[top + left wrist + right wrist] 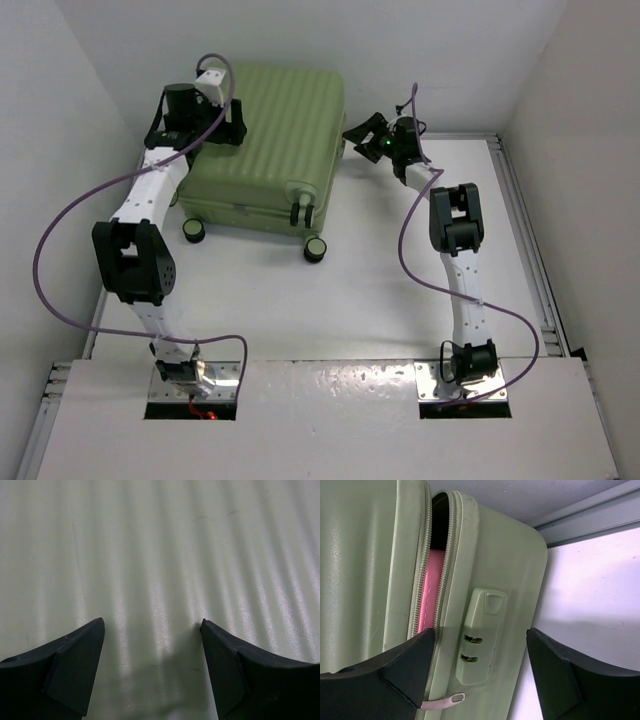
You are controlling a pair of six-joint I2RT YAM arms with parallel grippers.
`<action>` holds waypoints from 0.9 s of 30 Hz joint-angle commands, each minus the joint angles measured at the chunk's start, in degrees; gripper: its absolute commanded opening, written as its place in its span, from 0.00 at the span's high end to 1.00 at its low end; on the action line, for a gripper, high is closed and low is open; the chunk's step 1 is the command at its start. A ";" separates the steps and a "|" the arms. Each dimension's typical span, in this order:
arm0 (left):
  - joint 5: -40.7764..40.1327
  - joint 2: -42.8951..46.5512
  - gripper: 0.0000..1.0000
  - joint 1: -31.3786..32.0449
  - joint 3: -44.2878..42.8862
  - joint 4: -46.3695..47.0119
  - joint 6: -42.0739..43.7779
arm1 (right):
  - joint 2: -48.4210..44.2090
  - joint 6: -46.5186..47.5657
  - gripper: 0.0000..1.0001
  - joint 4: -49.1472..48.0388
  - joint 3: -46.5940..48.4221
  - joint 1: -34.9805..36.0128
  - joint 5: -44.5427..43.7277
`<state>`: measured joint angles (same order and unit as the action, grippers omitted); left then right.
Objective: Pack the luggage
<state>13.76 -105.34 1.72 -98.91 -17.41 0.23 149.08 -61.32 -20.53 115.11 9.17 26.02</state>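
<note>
The green suitcase [270, 150] lies at the back of the table [350, 300], a little left of centre, and something pink [427, 590] shows in its zipper gap. My left tool [152, 625] is open over its ribbed top. My right tool [477, 630] is open by its lock [482, 610].

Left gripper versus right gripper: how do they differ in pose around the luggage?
The left gripper faces down onto the ribbed top shell of the luggage; the right gripper faces its side, at the zipper gap and lock. The left gripper's camera shows only shell; the right gripper's shows a pink item inside the gap. Both stand open, holding nothing.
</note>
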 commanded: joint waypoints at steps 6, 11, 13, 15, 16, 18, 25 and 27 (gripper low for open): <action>-11.01 -12.46 0.18 -11.37 -22.06 -12.96 -10.07 | 1.74 -0.03 0.24 -1.35 1.70 8.85 0.52; -18.14 -22.80 0.26 -15.95 -39.87 -12.31 -11.49 | 1.39 -0.46 0.24 -2.14 0.73 8.85 1.14; -19.02 -24.29 0.26 -15.95 -36.72 -7.32 -8.42 | 1.48 -0.03 0.24 -2.06 0.82 8.85 1.23; -19.56 -25.96 0.26 -15.95 -36.00 -4.66 -6.92 | 1.57 0.06 0.24 -2.05 0.73 8.85 1.31; -19.56 -27.27 0.27 -16.56 -36.00 -3.52 -6.91 | 1.66 0.32 0.24 -2.05 0.73 8.85 1.31; -15.36 -32.10 0.29 -17.45 -37.57 -1.85 -6.91 | 1.48 0.41 0.24 -2.05 0.64 8.68 1.58; 12.23 -41.10 0.37 -11.66 -43.75 -0.43 -0.51 | 2.45 1.20 0.24 -1.61 1.87 10.17 2.19; 15.49 -38.99 0.38 -6.24 -38.15 -2.96 4.83 | 2.88 0.94 0.24 -2.14 3.10 11.57 2.28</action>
<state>14.61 -148.75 -14.52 -140.73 -19.55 -2.68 149.99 -61.63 -22.85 115.72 11.46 21.17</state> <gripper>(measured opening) 0.620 0.756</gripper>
